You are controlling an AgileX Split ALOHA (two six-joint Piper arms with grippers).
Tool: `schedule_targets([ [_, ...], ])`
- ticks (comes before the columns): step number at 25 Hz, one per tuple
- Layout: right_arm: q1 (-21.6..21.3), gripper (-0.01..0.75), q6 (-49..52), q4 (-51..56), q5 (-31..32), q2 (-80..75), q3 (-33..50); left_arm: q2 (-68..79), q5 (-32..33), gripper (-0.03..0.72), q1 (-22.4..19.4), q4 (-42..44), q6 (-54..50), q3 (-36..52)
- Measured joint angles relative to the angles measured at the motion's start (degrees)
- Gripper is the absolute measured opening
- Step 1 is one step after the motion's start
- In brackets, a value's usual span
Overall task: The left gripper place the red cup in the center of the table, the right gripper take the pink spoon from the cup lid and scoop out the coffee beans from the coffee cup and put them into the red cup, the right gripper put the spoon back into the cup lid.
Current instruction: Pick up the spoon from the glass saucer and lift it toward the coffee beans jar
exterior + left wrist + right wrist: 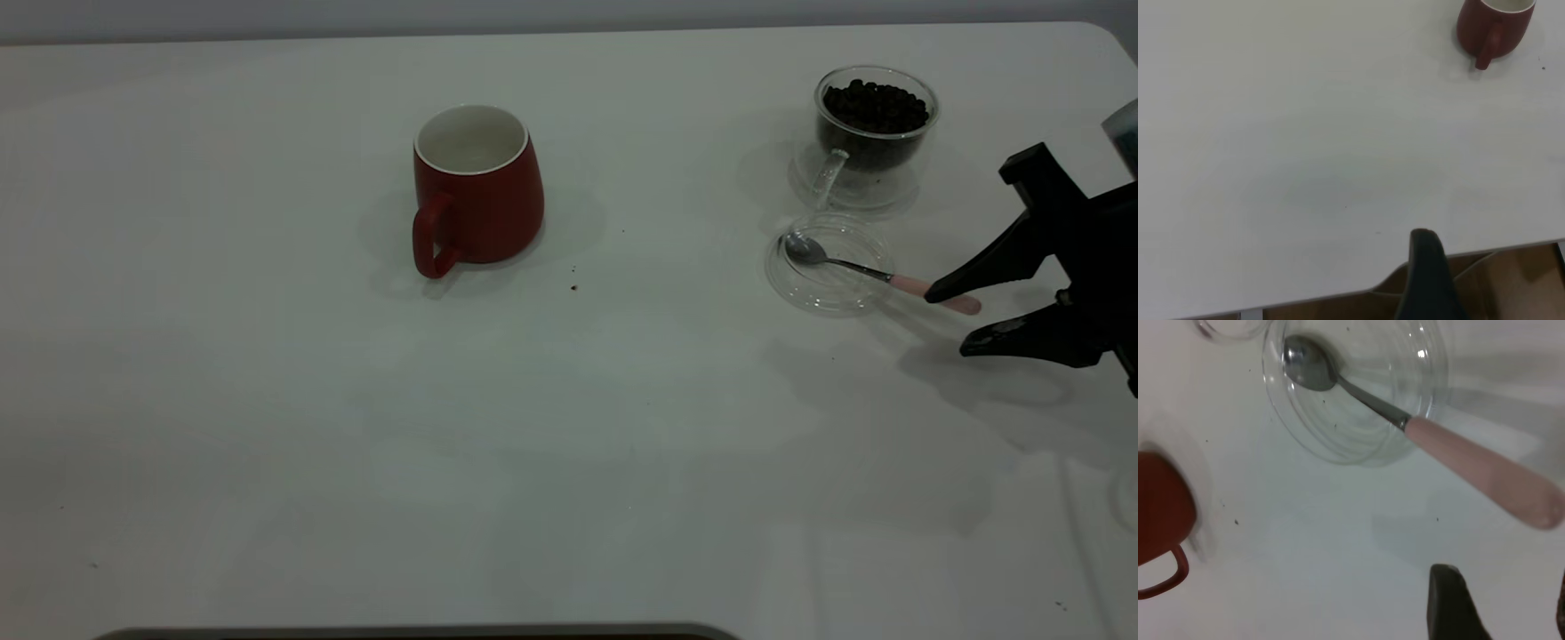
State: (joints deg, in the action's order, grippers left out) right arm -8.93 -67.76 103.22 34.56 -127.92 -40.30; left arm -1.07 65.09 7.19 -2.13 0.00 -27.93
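Exterior: dark red ceramic cup (478, 189) standing upright mid-table (569, 427); black right gripper (949, 318) hovering part open around pink-handled metal spoon (876, 274), bowl lying in clear glass lid (829, 263), beside bean-filled (876, 107) glass cup (871, 138)

Left wrist: left gripper (1426, 280) parked off the table edge, fingers open

Right wrist: spoon handle jutting past lid rim

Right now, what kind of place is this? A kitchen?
Probably a robot test bench, not a kitchen: a bare white table, the right arm's black gripper, and a staged dark red ceramic mug and glass cup of coffee beans.
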Motion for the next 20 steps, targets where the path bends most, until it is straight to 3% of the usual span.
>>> schedule_targets([
  [20,-1.2,0.418,-6.1,0.1,1.5,-4.4,-5.0,0.0,0.0,0.569,0.0,0.0,0.0,0.0],
])
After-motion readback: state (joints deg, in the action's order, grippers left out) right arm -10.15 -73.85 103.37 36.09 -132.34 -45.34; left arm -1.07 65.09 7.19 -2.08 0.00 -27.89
